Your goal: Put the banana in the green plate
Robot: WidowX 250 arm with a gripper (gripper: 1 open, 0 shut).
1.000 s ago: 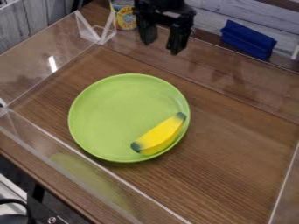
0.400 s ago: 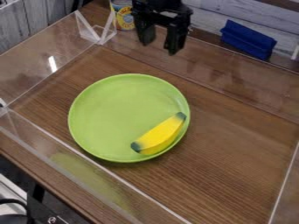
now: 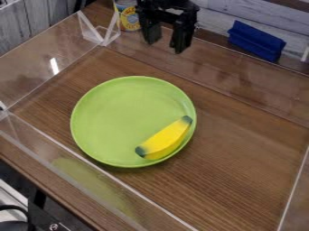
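Nothing on the tabletop point(image 3: 241, 135) has shifted since the earlier frame; banana and plate sit as they did, and the dark hand point(image 3: 167, 29) at the top shows at most a slight change. Banana point(image 3: 164, 138) is in the green plate point(image 3: 118, 113), inside the rim, at the plate's lower right part as seen. Long axis runs diagonal: one dark tip points up and right in the view, next to the right side of the rim, other dark tip points down and left, near the bottom of the rim. Body lies flat along that curve of the plate, yellow between the tips. Rest of the plate is bare green, so the open room is up and left of the banana; tight side is toward the rim at lower right.

Hand is spread, fingers apart, nothing between them, over the far end of the tabletop, well apart from plate and banana. Bare wood lies between hand and plate, and a wide bare stretch right of the plate. Clear wall point(image 3: 72, 162) runs along the left side and down to the bottom, near the plate's lower left edge. Blue block point(image 3: 256, 41) at the far right, by the back wall. Can point(image 3: 128, 15) at the top, left of the hand.
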